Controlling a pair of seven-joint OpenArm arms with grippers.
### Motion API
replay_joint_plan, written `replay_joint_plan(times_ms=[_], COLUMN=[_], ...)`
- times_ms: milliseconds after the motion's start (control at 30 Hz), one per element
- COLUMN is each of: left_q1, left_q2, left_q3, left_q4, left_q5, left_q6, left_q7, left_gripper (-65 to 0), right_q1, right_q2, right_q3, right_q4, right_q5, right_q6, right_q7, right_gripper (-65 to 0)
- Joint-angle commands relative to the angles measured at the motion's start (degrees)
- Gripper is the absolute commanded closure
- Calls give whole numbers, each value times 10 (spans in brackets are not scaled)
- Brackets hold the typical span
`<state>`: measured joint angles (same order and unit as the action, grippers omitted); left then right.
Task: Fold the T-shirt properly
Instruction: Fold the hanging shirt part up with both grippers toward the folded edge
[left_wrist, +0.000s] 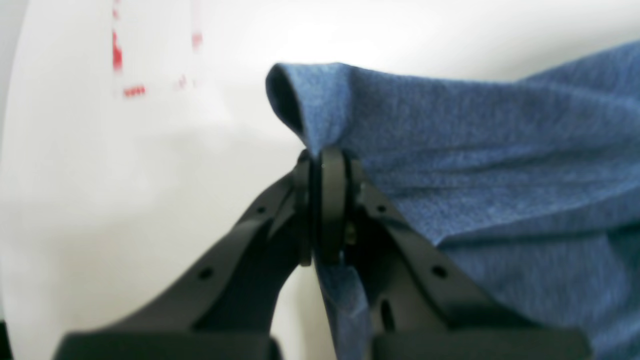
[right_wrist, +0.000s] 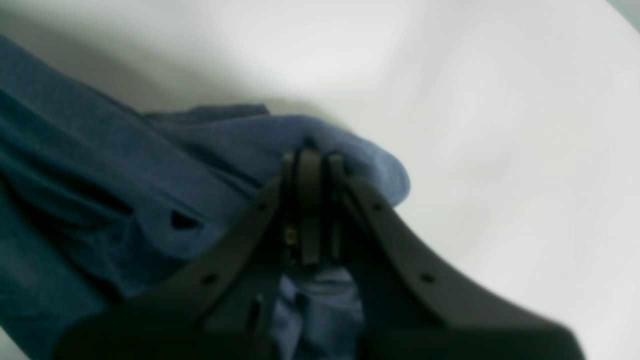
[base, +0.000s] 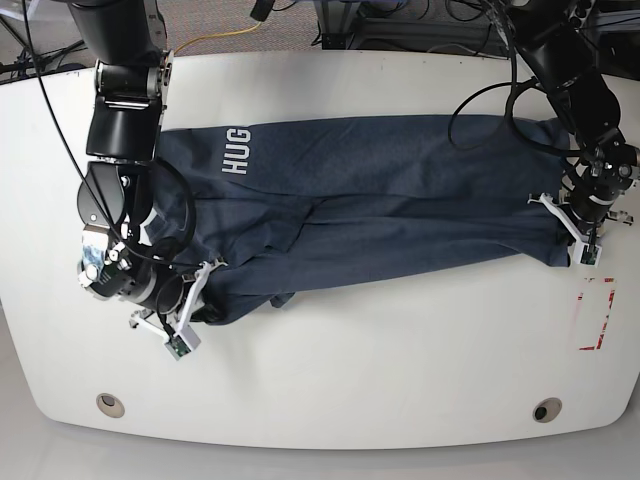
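1. Left gripper (left_wrist: 327, 210): jaws clamped tight on a bunched edge of the T-shirt (base: 380, 215); cloth runs taut away from it.
2. Right gripper (right_wrist: 310, 210): also pinched closed on a fold. View is blurred, so I can't tell how many layers it has.
3. Shirt lies stretched across the white table (base: 330, 380) between my two arms, near edge lifted and wrinkled.
4. I'd move both ends together at matched height and keep tension even, so the fold line lands straight.
5. Risk: uneven pull skews the crease near the red-marked patch (base: 596, 315).
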<state>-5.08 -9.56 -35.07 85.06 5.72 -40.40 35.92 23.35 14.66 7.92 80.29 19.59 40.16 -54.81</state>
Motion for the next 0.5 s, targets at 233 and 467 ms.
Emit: replay_joint_plan(times_ms=[233,467], left_q1=[56,106], left_q2=[-11,-9], left_q3=[-29,-29], left_q4=[57,79], left_q5=[-45,-45], left_q6=[4,4], left_q7=[-12,-12], left_gripper=[0,0], right_q1=[-84,-166], right_q2=[8,-11], right_q3=[40,45], right_q4=[147,223], right_q5=[0,0], right_q6=[-2,-2], right_q7=[-33,-33], right_gripper=[0,0])
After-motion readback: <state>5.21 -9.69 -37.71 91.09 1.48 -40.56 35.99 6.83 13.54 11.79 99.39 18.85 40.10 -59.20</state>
